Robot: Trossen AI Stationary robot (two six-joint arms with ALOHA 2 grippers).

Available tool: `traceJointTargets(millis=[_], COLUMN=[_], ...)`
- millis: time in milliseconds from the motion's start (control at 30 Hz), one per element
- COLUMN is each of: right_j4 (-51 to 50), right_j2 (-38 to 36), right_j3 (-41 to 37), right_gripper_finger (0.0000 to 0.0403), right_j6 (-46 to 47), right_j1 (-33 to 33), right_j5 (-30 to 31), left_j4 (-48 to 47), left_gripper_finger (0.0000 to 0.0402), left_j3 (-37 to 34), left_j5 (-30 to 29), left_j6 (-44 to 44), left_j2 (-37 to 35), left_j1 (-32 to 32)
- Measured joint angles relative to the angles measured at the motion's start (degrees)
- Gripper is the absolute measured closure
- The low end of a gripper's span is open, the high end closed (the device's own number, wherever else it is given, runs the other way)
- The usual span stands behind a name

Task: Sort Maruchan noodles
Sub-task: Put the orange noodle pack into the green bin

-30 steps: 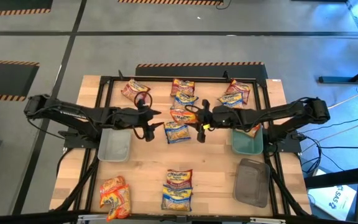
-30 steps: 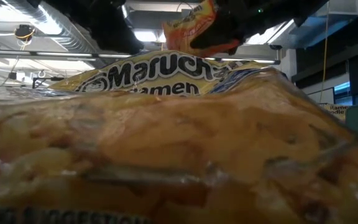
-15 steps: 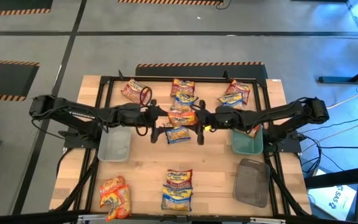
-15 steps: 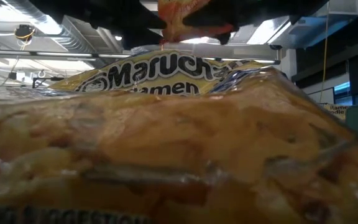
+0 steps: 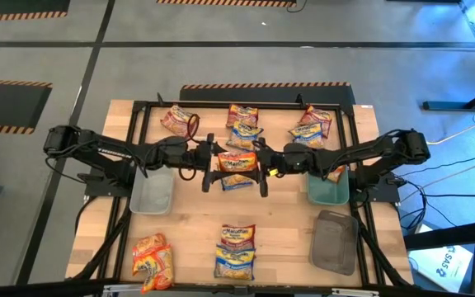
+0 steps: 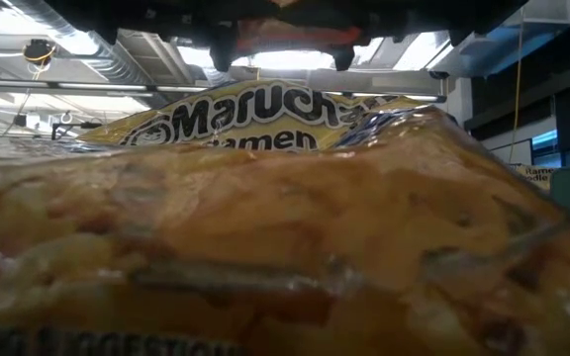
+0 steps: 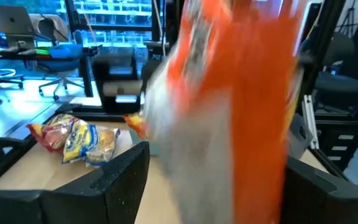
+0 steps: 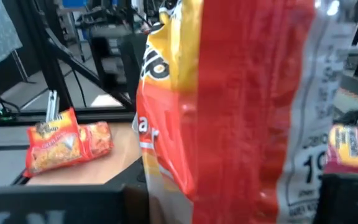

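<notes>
An orange-red Maruchan noodle packet (image 5: 237,160) hangs in the air over the table's middle, between my two grippers. My right gripper (image 5: 263,169) comes from the right and is shut on it. My left gripper (image 5: 210,167) comes from the left and stands open, one finger (image 7: 122,180) on each side of the packet's left end (image 7: 229,124); whether it touches, I cannot tell. A blue-and-yellow packet (image 5: 236,181) lies flat on the table right below. The low view is almost filled by a near packet (image 6: 265,247). My right gripper pinches the orange-red packet's right end (image 8: 229,155) between its two fingers, which point level from the table's right side. The packet stands out toward the left, lifted clear of the table. The packet itself hides the places of contact.
More packets lie along the far edge (image 5: 180,120) (image 5: 242,118) (image 5: 312,125) and near the front (image 5: 152,260) (image 5: 235,250). A clear tray (image 5: 152,196) stands at the left, a teal tray (image 5: 328,191) at the right and a grey tray (image 5: 335,243) at the near right.
My left gripper has gone toward the table's right edge and tipped up to level, its fingers now at the packet's left end. My right gripper has tipped up to level too; the packet has risen and now lies level between both grippers.
</notes>
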Motion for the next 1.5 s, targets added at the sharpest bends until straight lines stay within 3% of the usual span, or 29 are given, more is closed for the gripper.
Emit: traceJointTargets(millis=[200, 467, 700, 800, 1033, 1200, 1500], right_j4=[3.47, 5.69, 5.58, 2.76, -15.57, -20.60, -19.81], right_j2=[1.45, 2.92, 3.00, 1.69, -8.72, -13.43, -12.47], right_j3=[0.06, -0.09, -0.07, 0.08, 0.10, 0.13, 0.09], right_gripper_finger=[0.0277, 0.0276, 0.0233, 0.0196, 0.0144, 0.0137, 0.0138], right_j6=[1.40, 3.93, 5.59, 5.97, 2.31, 2.95, 6.66], right_j1=[0.00, 0.04, -0.01, -0.02, -0.07, -0.04, -0.04], right_j5=[-0.87, -2.88, -2.89, -3.23, -2.30, -1.20, -1.97], left_j4=[-0.28, 0.43, 0.49, 0.43, -0.47, -0.54, -2.08], left_gripper_finger=[0.0159, 0.0228, 0.0241, 0.0246, 0.0262, 0.0291, 0.0293], left_j3=[0.00, -0.17, -0.17, 0.01, 0.09, 0.09, 0.09], left_j5=[1.96, 1.97, 3.25, 2.51, 2.38, 2.87, 2.90], left_j6=[-0.80, -1.35, -0.06, 1.51, 4.46, 5.03, 5.07], left_j2=[0.00, -0.07, -0.07, -0.16, -0.33, -0.33, -0.33], left_j1=[-0.51, -0.82, -0.82, -0.77, -0.67, 0.13, 0.28])
